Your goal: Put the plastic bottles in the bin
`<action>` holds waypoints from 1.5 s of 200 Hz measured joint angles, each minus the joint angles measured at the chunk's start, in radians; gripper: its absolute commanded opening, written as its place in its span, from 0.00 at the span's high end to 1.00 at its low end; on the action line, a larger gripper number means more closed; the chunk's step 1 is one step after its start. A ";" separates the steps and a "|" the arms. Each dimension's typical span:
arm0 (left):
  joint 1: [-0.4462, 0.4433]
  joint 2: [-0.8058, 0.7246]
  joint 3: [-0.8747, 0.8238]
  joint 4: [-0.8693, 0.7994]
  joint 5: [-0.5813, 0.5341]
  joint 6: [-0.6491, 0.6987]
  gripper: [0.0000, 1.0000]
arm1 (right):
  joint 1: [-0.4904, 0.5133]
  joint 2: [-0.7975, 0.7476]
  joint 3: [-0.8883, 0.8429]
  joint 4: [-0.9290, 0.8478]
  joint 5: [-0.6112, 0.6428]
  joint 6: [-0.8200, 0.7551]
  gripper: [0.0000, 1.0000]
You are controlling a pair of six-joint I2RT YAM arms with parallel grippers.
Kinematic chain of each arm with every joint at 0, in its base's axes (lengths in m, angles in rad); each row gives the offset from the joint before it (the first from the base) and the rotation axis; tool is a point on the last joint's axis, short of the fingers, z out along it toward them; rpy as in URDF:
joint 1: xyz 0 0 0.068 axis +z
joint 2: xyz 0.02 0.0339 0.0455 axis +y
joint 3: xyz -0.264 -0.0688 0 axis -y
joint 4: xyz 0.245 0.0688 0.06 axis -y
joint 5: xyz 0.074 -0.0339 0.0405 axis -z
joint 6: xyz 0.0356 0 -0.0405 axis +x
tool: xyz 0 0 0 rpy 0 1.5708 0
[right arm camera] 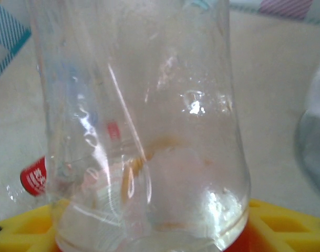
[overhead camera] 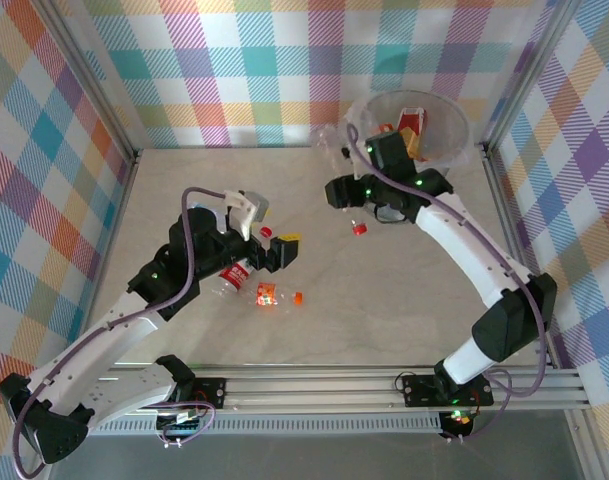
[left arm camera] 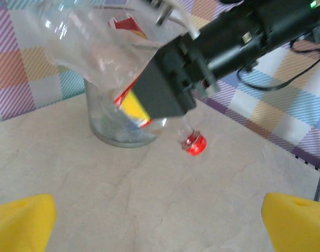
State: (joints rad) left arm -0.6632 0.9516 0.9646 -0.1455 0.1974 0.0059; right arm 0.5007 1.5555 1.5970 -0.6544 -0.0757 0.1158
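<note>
Lying at lower centre, loose bottles (overhead camera: 234, 278) rest by the left gripper (left arm camera: 160, 226), spread wide. Beyond, the right gripper (overhead camera: 376, 212) clamps a clear bottle (right arm camera: 144, 131), red cap downward and long axis roughly vertical, near the bin (overhead camera: 454, 150) at upper right. Open tabletop (overhead camera: 234, 180) lies to the left.

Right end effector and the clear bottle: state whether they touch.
Touching. Right wrist view: the clear bottle sits wedged between the yellow fingers of the right end effector.

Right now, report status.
Left gripper open, near loose bottles. Right gripper shut on clear bottle, beside bin, not yet over it. Liner flares out at the rim.
</note>
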 measured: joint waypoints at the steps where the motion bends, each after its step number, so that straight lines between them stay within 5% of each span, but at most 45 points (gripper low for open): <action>1: 0.000 0.000 0.000 0.001 0.000 0.000 0.00 | -0.001 -0.001 0.003 -0.001 0.000 0.000 0.38; 138: 0.006 -0.011 -0.009 0.020 -0.005 -0.013 0.00 | -0.217 0.150 0.465 -0.069 0.357 -0.011 0.38; 300: 0.006 0.008 -0.008 0.017 0.002 -0.013 0.00 | -0.407 0.440 0.806 -0.316 0.319 0.129 0.38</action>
State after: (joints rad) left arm -0.6575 0.9596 0.9562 -0.1287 0.1997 -0.0071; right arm 0.0933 1.9957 2.4035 -0.9707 0.2428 0.2443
